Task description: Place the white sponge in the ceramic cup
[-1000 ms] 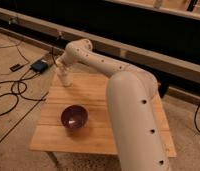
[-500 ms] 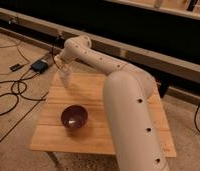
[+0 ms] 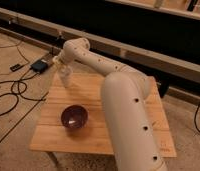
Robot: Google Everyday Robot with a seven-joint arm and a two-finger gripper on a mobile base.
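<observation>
The ceramic cup (image 3: pixel 66 76) is a small pale tumbler standing upright near the far left corner of the wooden table (image 3: pixel 118 135). My gripper (image 3: pixel 60 63) is at the end of the white arm (image 3: pixel 93 59), just above the cup and slightly to its left. The arm reaches in from the lower right across the table. I cannot make out the white sponge; it may be hidden at the gripper or in the cup.
A dark maroon bowl (image 3: pixel 74 117) sits on the front left of the table. On the floor to the left lie black cables (image 3: pixel 10 92), a black box (image 3: pixel 40 65) and a small device (image 3: pixel 15 66). A dark wall with a rail runs behind.
The gripper has moved slightly sideways over the cup and the arm's upper part has shifted a little. The cup and bowl have not moved.
</observation>
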